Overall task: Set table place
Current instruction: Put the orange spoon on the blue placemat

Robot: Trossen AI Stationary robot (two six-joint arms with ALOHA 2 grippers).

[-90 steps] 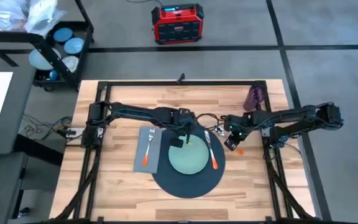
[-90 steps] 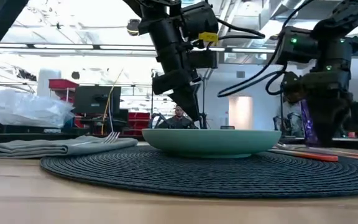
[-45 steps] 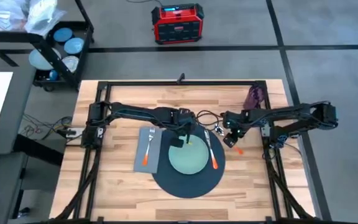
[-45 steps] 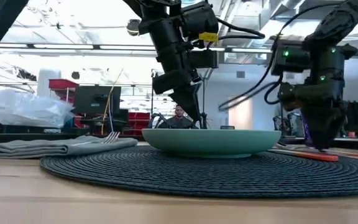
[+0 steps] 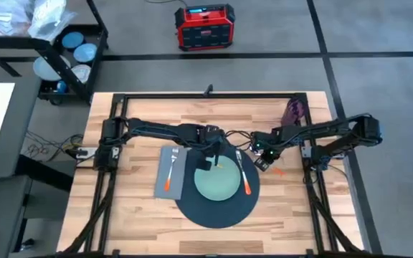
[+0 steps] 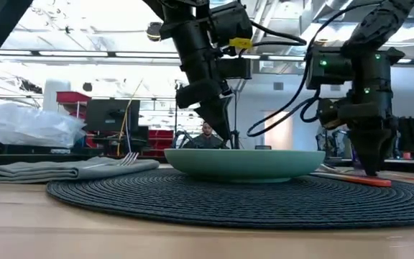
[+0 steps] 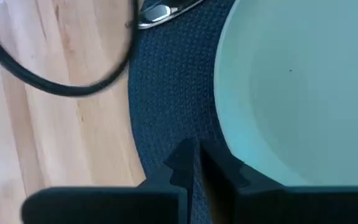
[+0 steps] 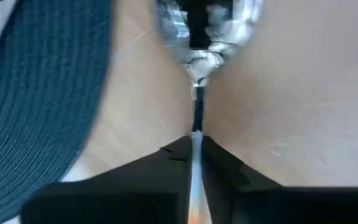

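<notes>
High view shows the right gripper [image 5: 262, 162] right of centre, just off the mat [image 5: 219, 209] edge, its fingers clamped on the spoon [image 8: 199, 37] by the neck. To me this looks like the spoon-placing step; next it wants lowering flat beside the knife [image 5: 243, 174]. The left gripper [image 5: 208, 159], fingers pressed together and empty, hangs at the upper rim of the plate [image 5: 216, 183]. Bare table [image 5: 285, 208] lies lower right; the cup [image 5: 293, 111] sits well clear, upper right.
</notes>
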